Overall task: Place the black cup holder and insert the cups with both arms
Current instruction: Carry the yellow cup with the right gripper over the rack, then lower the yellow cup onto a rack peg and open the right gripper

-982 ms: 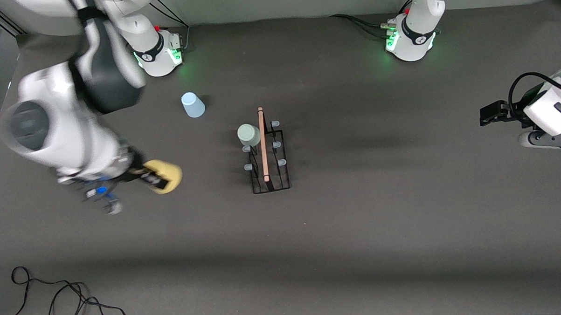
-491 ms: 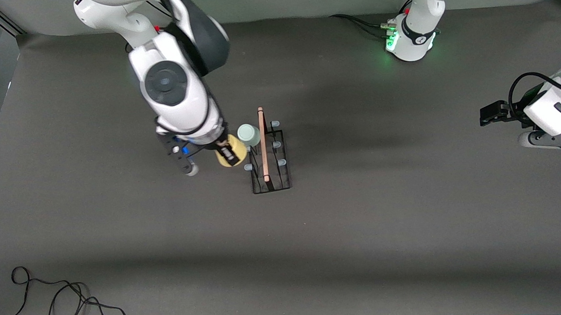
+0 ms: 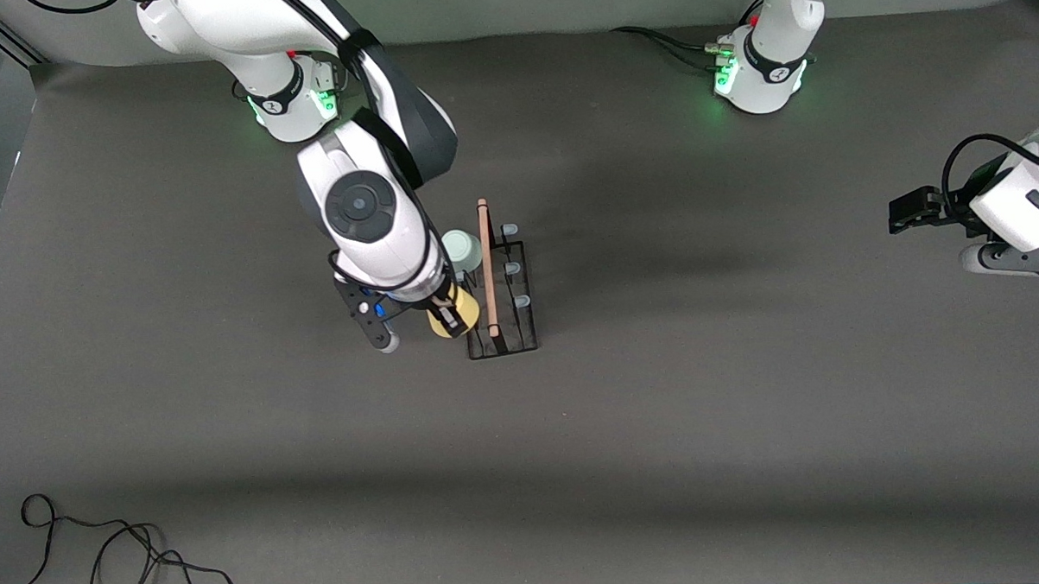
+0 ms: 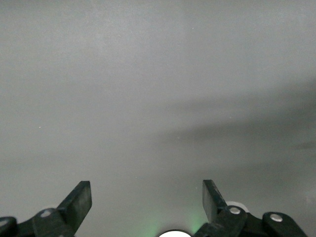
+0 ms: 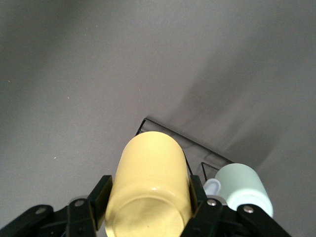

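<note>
Swinging in across the counter (image 3: 662, 425), the right arm has carried its tool (image 3: 448, 316), clenched on the yellow cup (image 3: 461, 311), over the rack's (image 3: 521, 326) nearest peg, beside the hung grey-green cup (image 3: 462, 246). Left tool (image 4: 147, 202) waits, released, at its counter end.

A robotics laboratory bench. My two white jointed arms rise from green-lit bases (image 3: 292, 101) bolted along one edge of a table (image 3: 662, 425) covered in plain dark grey matting, with supply cables (image 3: 675, 44) running to the bases and loose black cable (image 3: 105, 557) trailing at the table's nearest edge.
</note>
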`<state>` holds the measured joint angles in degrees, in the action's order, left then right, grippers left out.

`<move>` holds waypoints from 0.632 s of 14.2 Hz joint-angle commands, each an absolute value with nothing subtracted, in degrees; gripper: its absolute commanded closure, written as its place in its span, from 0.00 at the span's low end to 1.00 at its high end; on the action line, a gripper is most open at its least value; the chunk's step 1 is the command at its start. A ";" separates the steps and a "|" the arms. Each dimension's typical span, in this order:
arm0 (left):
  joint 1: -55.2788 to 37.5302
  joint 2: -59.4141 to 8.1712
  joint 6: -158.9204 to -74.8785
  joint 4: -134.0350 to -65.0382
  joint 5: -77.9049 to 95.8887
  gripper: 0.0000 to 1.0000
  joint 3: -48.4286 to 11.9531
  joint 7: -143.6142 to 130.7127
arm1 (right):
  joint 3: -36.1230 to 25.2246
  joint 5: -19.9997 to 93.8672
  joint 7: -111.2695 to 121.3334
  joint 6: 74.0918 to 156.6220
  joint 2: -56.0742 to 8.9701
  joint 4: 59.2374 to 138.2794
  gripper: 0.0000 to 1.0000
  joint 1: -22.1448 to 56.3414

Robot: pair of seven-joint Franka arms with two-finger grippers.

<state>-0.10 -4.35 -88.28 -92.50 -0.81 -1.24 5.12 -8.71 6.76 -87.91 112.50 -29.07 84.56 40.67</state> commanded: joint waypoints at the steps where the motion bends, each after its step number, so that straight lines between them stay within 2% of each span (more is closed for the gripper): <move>1: -0.09 -3.34 -87.71 -92.99 -1.05 0.00 -1.23 5.54 | -9.05 7.47 -89.12 116.88 -28.65 88.32 0.98 41.75; 7: -0.09 -3.34 -87.71 -92.99 -1.05 0.00 -1.14 5.54 | -9.05 7.56 -89.47 122.86 -31.99 91.32 0.98 42.19; 8: -0.09 -3.34 -87.71 -92.99 -1.05 0.00 -1.14 5.54 | -9.05 7.56 -89.73 123.22 -32.69 91.32 0.94 42.19; 9: -0.09 -3.34 -87.71 -92.99 -1.05 0.00 -1.14 5.54 | -9.05 7.65 -89.82 123.22 -33.04 91.06 0.44 42.19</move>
<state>-0.10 -4.35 -88.28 -92.50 -0.81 -1.23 5.12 -8.65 6.88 -88.22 122.02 -32.24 91.27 41.52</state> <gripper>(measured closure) 0.000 0.322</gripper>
